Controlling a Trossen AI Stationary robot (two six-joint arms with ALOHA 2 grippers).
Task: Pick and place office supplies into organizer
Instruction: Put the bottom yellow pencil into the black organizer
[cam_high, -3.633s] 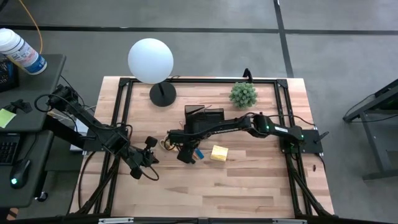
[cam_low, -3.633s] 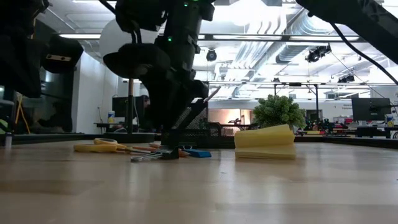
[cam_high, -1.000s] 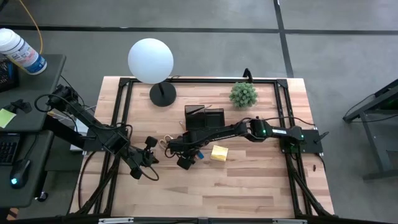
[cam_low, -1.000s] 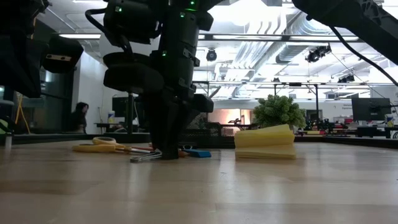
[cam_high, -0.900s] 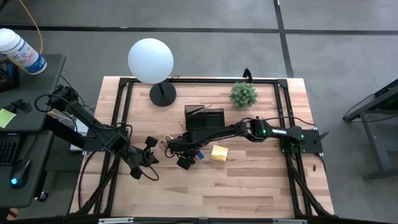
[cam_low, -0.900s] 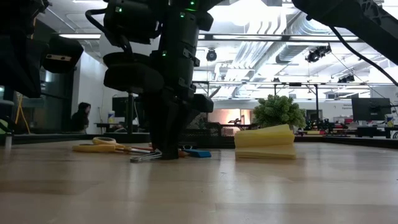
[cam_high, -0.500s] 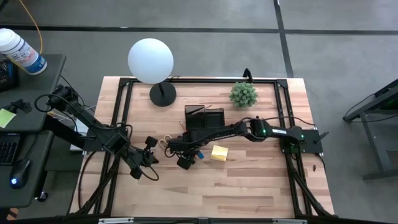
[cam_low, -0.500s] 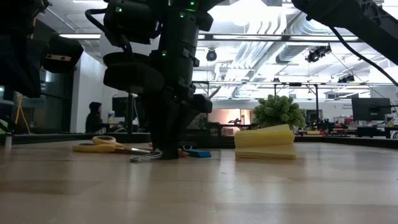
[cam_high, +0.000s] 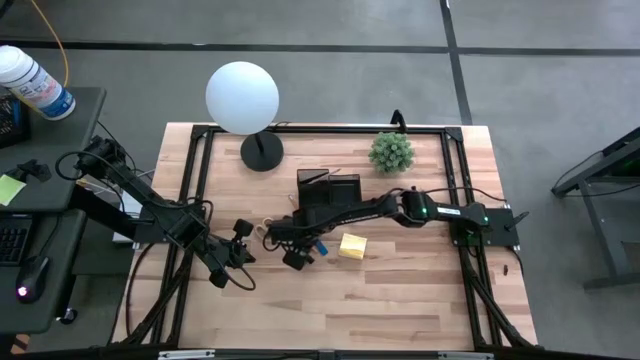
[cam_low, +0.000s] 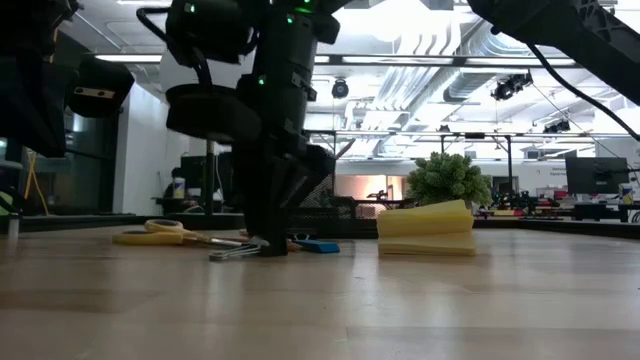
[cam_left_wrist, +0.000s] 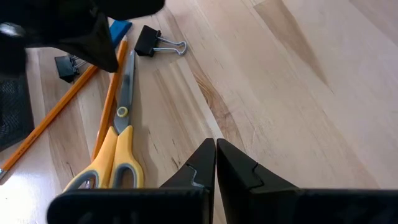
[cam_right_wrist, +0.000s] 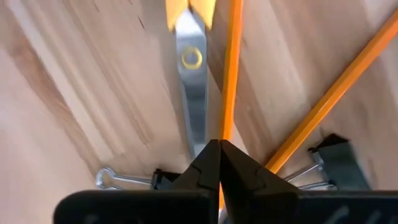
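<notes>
High view: the wooden table (cam_high: 400, 300) fills the middle, with a white globe lamp (cam_high: 242, 97) at its far left and a green plant (cam_high: 391, 151) at the far right. Both dark arms reach in over it. The right arm stretches across from the right edge, and its gripper (cam_high: 297, 257) is down at the table just in front of the black organizer (cam_high: 328, 192), which sits mid-table at the far side. The right wrist view shows those fingers pinched together above an orange pencil (cam_right_wrist: 232, 68), with the scissors (cam_right_wrist: 189, 74) blade just beside it, a second pencil (cam_right_wrist: 336, 93) crossing at an angle, and a black clip (cam_right_wrist: 163, 179) close by.

Waiting to the left, the left gripper (cam_high: 232, 268) hangs over bare wood, its fingers pressed tight together with nothing between them. From its wrist view the yellow-handled scissors lie near, handles toward it.

A yellow sticky pad (cam_high: 352, 245) sits just right of the right gripper, apart from it. In the low view a small blue eraser (cam_low: 318, 245) lies on the table between the gripper and the pad.
</notes>
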